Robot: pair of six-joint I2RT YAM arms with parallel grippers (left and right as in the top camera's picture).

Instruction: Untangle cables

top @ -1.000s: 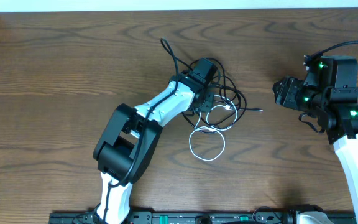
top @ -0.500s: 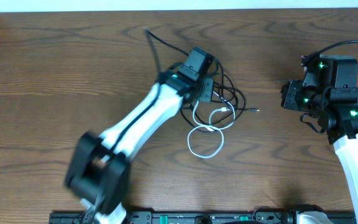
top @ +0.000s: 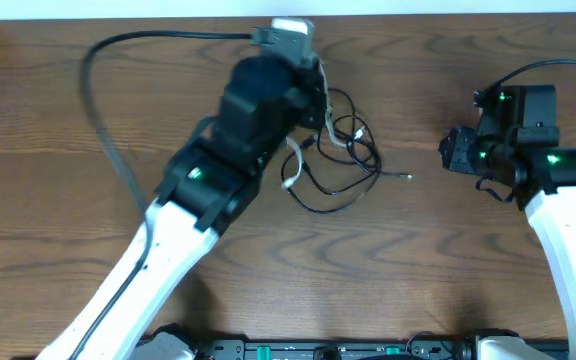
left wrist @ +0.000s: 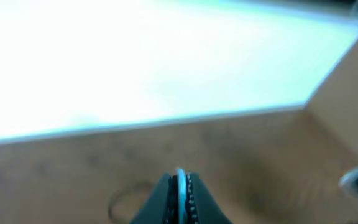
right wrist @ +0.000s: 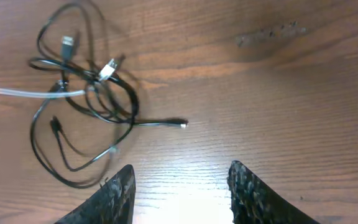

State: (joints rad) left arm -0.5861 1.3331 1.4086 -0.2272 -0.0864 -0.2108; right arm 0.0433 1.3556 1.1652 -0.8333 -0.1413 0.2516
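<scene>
Although most of the thin black cords (top: pixel 346 160) lie in overlapping loops on the dark brown wood-grain desk (top: pixel 48 200), just right of centre in the overhead view, the thin white cord (top: pixel 290 168) climbs out of the bundle toward the raised left arm above it in the frame. Seen from the right wrist, the knot sits at upper left. Several black loops cross one another there, with a flat silver plug (right wrist: pixel 67 42) at the top and a small white plug (right wrist: pixel 109 67) just below and right of it. One straight black strand ends in a tiny plug tip (right wrist: pixel 182 125) pointing toward the frame's centre. The white cord shows there as a blurred pale line running from the left edge into the knot. The left tool (left wrist: pixel 179 179) is clenched, with a thin pale strip pinched between its tips that looks to be the white cord; that view is too blurred to show more. The right tool (right wrist: pixel 182 168) is released, its two dark textured fingers (right wrist: pixel 120 190) standing apart over bare wood at the bottom of its frame, clear of the cords.
</scene>
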